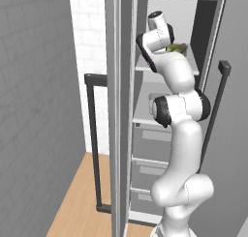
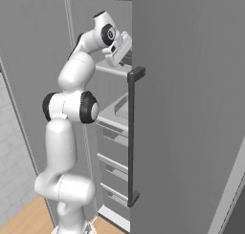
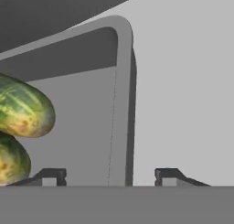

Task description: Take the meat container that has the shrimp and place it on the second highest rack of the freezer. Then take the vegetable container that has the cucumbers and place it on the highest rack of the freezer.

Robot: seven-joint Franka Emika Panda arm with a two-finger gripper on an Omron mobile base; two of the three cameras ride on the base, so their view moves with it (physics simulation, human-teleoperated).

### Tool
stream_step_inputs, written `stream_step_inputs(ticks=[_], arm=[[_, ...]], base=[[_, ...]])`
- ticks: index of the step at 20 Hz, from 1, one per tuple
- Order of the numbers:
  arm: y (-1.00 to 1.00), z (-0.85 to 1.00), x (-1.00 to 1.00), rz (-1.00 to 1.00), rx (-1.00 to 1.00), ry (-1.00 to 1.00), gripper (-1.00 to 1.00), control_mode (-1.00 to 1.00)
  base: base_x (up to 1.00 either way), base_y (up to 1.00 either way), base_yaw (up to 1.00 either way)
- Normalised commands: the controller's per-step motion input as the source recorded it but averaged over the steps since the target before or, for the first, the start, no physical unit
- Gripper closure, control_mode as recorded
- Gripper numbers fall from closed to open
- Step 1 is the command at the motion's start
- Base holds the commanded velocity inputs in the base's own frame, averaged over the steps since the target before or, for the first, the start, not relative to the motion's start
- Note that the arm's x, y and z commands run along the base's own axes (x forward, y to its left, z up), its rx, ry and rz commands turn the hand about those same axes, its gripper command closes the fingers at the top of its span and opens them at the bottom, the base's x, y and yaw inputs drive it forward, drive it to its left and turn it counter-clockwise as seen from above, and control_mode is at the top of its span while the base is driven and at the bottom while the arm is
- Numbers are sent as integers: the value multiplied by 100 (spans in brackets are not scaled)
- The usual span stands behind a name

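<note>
Freezer [image 1: 145, 120]: tall grey cabinet, door open; all places below are given relative to it.
Door [image 2: 191, 109]: swung out beside the freezer, dark vertical handle [image 2: 131, 137] on its edge.
Top rack [image 1: 145, 66]: highest shelf inside the freezer; carries the container.
Second rack [image 1: 143, 119]: next shelf down in the freezer; the arm's elbow stands in front of it, so its contents cannot be told.
Drawers [image 1: 147, 156]: stacked in the freezer's lower part, below the racks.
Container [image 3: 121, 104]: grey tray with a rounded corner, resting on the freezer's top rack; its side wall runs up between the two finger tips in the hand view.
Cucumbers [image 3: 23, 111]: two green, mottled, lying inside the container; a patch of green [image 1: 177, 48] shows at the freezer's top rack, just behind the wrist.
End effector [image 3: 109, 176]: reached into the freezer at top-rack height; finger tips [image 3: 50, 175] set wide apart, one on each side of the container's wall, not pressed against it; nothing held.
Arm [image 1: 181, 149]: white with dark joints, rising in front of the freezer's open side, wrist bent in toward the top rack.
Floor [image 1: 77, 207]: light wood, in front of the freezer.
Wall [image 1: 92, 52]: white tile, beside the freezer.
</note>
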Motion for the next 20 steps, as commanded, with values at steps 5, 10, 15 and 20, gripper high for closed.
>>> stream_step_inputs(ticks=[5, 10, 15, 20], arm=[[0, 0, -4, 0, 0, -5, -100, -100], [-11, 0, -60, 0, -1, -34, -100, -100], [-12, -6, -85, 0, -1, -24, -100, -100], [0, -7, -100, 0, 0, -19, -100, -100]], base=[[0, 0, 0], [0, 0, 0], [0, 0, 0], [0, 0, 0]])
